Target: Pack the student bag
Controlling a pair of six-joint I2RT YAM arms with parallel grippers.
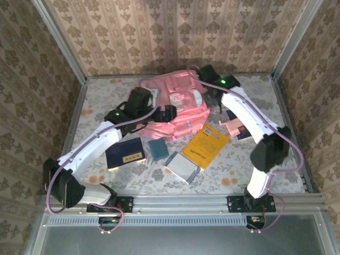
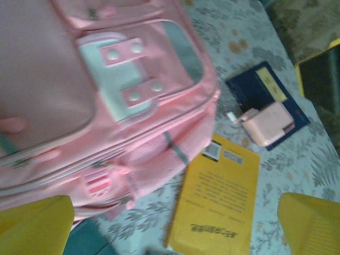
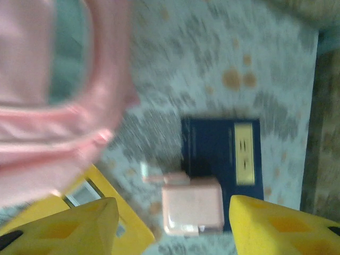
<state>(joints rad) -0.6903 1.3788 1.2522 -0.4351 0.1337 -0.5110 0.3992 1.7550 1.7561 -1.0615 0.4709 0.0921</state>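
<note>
Left end effector (image 2: 172, 228) released at student bag (image 1: 178, 103) 8 o'clock edge, right end effector (image 3: 175, 223) released at its 3 o'clock, gripping nothing.

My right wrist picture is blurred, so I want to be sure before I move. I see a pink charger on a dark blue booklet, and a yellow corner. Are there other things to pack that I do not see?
Observer: Yes. The top view shows another dark blue book lying near the left arm, left of the yellow book.
Operator: Is anything between those two?
Observer: A small teal booklet and a grey-covered item, both flat on the table.
Operator: And the left gripper?
Observer: The left gripper is open and empty, at the near side of the student bag.
</note>
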